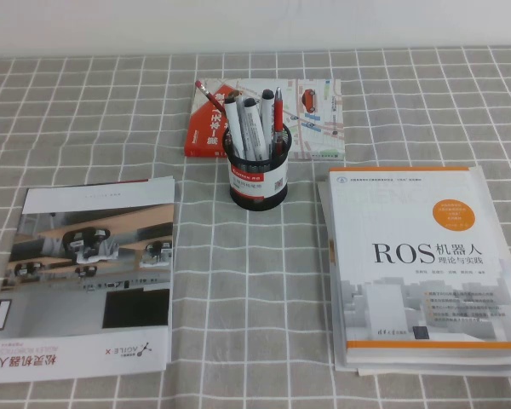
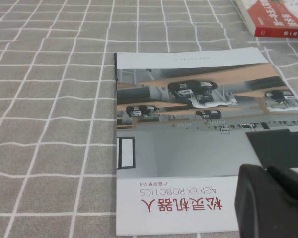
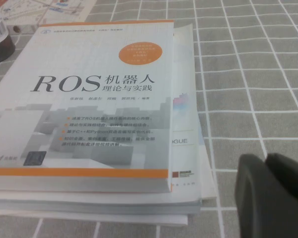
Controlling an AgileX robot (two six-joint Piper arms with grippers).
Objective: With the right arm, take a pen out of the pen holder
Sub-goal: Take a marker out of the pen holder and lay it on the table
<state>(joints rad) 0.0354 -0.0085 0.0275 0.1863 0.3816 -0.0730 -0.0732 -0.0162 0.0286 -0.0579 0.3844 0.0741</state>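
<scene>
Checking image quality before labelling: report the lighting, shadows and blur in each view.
High view: even, soft light, no glare; the pen holder casts almost no shadow. Left wrist view: booklet print sharp, left gripper over its corner a dark blur. Right wrist view: ROS book title crisp; the shut right gripper beside it is out of focus.
</scene>
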